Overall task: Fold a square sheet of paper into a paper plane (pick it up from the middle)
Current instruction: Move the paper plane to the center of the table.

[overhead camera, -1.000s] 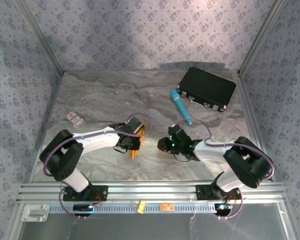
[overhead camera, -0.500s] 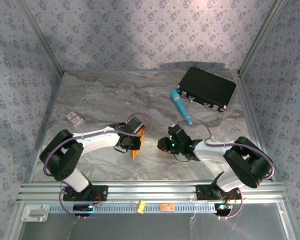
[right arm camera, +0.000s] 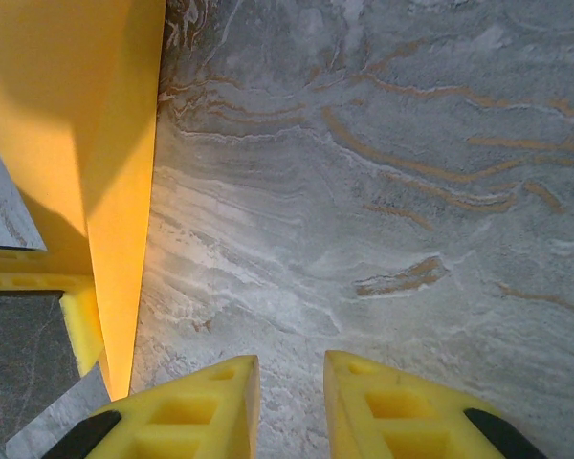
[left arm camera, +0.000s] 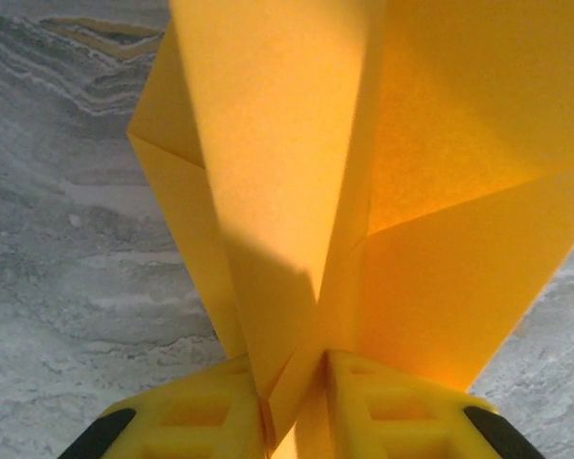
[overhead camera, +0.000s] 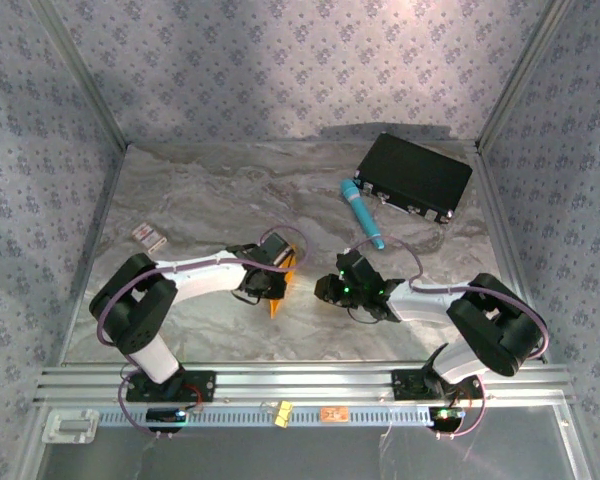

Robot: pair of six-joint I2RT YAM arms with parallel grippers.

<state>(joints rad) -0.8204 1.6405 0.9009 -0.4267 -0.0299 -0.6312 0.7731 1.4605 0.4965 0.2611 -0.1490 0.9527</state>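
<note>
The paper is folded into a pointed orange-yellow paper plane [overhead camera: 276, 303] with a centre crease, held just above the marble table [overhead camera: 200, 200]. My left gripper [overhead camera: 271, 284] is shut on it. In the left wrist view the folded flaps [left arm camera: 297, 172] rise from between the closed yellow pads [left arm camera: 210, 411]. The left gripper [left arm camera: 295, 387] pinches the crease. My right gripper [overhead camera: 326, 290] sits just right of the plane, apart from it. In its wrist view the right gripper [right arm camera: 291, 378] stands open over bare marble, and the plane's edge [right arm camera: 86, 143] runs down the left side.
A teal pen-like cylinder [overhead camera: 362, 214] lies behind the right arm, and a black case [overhead camera: 413, 176] sits at the back right. A small white-and-red card [overhead camera: 149, 236] lies at the left. Patterned walls enclose the table on three sides.
My left gripper has shifted a little to the right with the paper plane, closer to the right gripper. The right arm has stayed still.
</note>
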